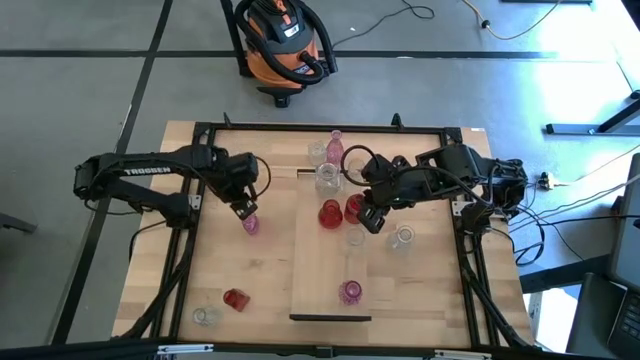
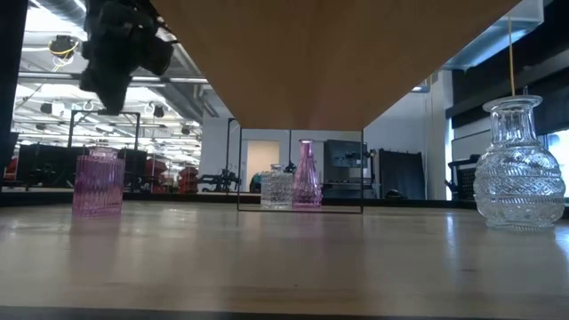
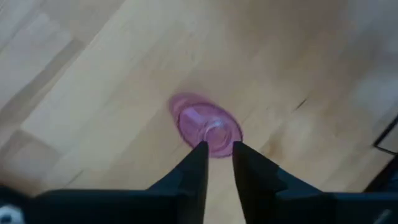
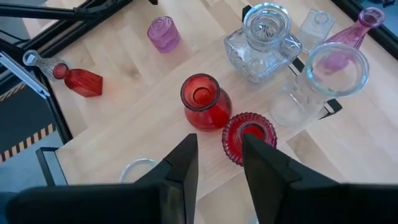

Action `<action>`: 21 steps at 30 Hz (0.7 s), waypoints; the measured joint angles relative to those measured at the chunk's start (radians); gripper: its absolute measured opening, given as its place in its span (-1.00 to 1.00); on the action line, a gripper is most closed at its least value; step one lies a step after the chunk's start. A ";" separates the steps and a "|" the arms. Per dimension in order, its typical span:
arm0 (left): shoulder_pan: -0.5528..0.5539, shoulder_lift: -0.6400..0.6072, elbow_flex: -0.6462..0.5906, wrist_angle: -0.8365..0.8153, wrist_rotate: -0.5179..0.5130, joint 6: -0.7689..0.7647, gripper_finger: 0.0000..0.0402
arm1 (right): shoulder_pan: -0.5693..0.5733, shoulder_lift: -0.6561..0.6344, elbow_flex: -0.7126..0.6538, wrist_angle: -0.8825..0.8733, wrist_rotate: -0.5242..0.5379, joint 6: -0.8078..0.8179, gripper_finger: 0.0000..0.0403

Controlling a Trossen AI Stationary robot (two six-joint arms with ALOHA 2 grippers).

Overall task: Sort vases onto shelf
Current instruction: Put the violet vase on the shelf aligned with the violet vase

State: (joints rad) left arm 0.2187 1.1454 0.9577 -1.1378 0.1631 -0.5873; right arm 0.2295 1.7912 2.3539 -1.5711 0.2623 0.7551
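Note:
The shelf (image 1: 312,262) is a pale plank lying lengthwise on the table's middle. On or beside its far half stand two red vases (image 1: 330,213) (image 4: 203,106), (image 4: 249,134), clear ones (image 1: 327,178) (image 4: 263,38) and a pink bottle (image 1: 335,143). A pink vase (image 1: 350,291) stands near its near end. My left gripper (image 3: 217,149) (image 1: 243,208) hovers narrowly open just above a squat pink vase (image 3: 208,127) (image 2: 98,182) standing left of the shelf. My right gripper (image 4: 217,149) (image 1: 372,218) is open, above the shelf beside the red vases.
A red vase (image 1: 235,299) stands upright near a clear one (image 1: 207,316) at the near left corner. Clear vases (image 1: 402,237), (image 1: 353,237) stand right of the red ones. A cut-glass vase (image 2: 520,169) shows in the low view. A vacuum cleaner (image 1: 285,40) sits beyond the table.

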 joint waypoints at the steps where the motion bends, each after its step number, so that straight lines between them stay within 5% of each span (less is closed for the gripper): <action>1: -0.020 0.000 0.000 -0.009 -0.016 -0.020 -0.60 | 0.000 0.000 0.000 0.000 0.000 -0.002 -0.46; 21: -0.126 0.001 -0.214 0.268 -0.097 -0.290 -0.42 | 0.013 0.001 0.000 0.000 -0.034 -0.017 -0.46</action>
State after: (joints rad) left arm 0.0925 1.1461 0.7433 -0.8696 0.0666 -0.8772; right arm 0.2430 1.7920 2.3539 -1.5711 0.2287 0.7376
